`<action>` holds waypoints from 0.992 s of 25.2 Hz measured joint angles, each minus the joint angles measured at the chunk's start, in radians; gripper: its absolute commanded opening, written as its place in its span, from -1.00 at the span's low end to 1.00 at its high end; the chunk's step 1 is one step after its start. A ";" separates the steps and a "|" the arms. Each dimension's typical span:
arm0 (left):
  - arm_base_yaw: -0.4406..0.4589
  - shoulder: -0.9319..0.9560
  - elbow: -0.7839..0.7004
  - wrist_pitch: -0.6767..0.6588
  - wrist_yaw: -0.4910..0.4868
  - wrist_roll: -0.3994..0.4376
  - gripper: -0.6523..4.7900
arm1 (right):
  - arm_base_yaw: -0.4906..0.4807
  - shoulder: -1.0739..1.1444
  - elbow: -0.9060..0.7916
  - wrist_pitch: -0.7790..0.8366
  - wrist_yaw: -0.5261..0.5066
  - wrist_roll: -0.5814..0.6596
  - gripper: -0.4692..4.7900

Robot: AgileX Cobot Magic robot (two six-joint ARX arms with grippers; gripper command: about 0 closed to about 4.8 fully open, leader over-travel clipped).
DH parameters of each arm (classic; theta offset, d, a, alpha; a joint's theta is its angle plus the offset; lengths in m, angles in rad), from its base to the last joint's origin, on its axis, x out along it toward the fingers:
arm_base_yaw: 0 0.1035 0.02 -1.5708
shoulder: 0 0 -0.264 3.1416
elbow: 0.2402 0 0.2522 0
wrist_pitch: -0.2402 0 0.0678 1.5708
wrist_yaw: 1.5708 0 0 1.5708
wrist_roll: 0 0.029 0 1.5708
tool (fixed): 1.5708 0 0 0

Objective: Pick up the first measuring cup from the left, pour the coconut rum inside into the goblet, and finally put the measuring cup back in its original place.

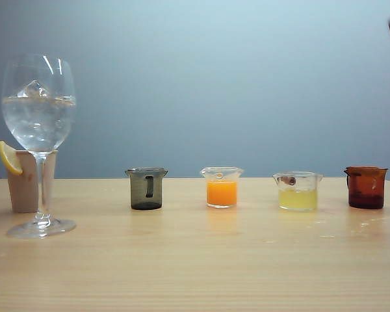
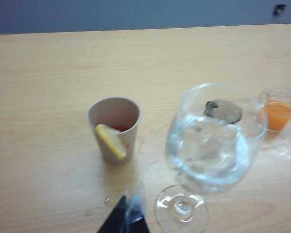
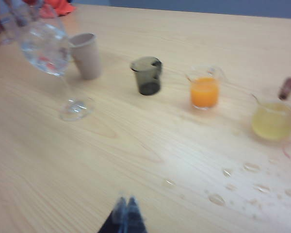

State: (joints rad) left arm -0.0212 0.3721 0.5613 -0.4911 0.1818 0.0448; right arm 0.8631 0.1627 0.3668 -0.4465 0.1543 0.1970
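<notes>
Right gripper (image 3: 125, 209) closed, empty (above table (image 3: 136, 145)), left gripper (image 2: 128, 213) pinched together — holding nothing

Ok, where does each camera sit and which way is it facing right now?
Exterior: low at the table edge, facing the tall clear stemmed goblet and cup row; dark claw tip visible at upper right edge.
Left wrist: above the table, looking down on goblet and beige paper cup; shut left claw tips show.
Right wrist: high, angled across the row; shut right claw tips show.
Shared: smoky grey-green measuring cup, orange-liquid cup.
</notes>
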 measured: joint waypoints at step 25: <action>0.038 -0.370 -0.486 0.080 -0.002 0.000 -0.77 | -0.206 -0.158 -0.341 0.223 0.009 -0.128 -0.83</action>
State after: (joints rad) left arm 0.0166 0.0017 0.0750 -0.4114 0.1799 0.0444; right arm 0.6567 0.0051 0.0257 -0.2237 0.1631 0.0689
